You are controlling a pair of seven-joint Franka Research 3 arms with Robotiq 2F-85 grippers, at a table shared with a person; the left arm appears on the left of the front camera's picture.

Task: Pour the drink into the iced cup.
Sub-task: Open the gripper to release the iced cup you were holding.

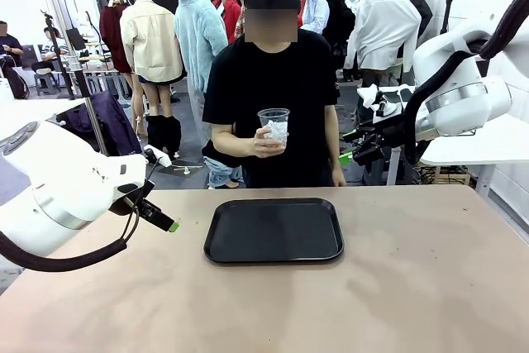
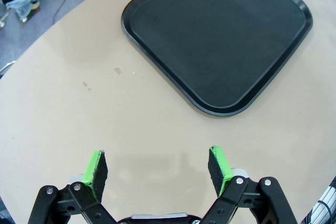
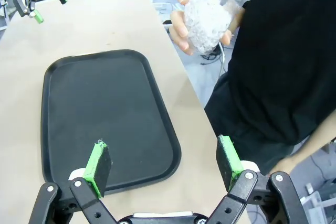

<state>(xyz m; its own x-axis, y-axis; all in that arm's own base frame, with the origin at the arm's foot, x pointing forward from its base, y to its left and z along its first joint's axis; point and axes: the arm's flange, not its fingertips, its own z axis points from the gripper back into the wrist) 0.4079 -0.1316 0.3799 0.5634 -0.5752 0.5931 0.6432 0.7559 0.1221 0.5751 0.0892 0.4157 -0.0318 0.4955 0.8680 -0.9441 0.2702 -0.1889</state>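
The iced cup (image 1: 274, 126), a clear plastic tumbler packed with ice, is held in the person's hand (image 1: 263, 145) at chest height beyond the far edge of the table (image 1: 413, 287), at about 12 o'clock from the black tray (image 1: 274, 231). It stands upright, long axis vertical, mouth upward; in the right wrist view the iced cup (image 3: 212, 14) sits at roughly 1 o'clock, its rim leaning toward the top right only because that camera is rolled. I see no liquid in it, only ice. The drink's own vessel I cannot find on the table or in anyone's grasp.

By my reading the task has barely begun: the cup is not yet set down, nothing is poured, and the drink has yet to be brought in and tipped.

The tray lies bare at the table's middle. The left gripper (image 2: 157, 166) hovers over the tabletop at about 9 o'clock from the tray, jaws wide apart and empty. The right gripper (image 3: 165, 163) hangs above the tray's far right corner, jaws likewise spread, gripping nothing.
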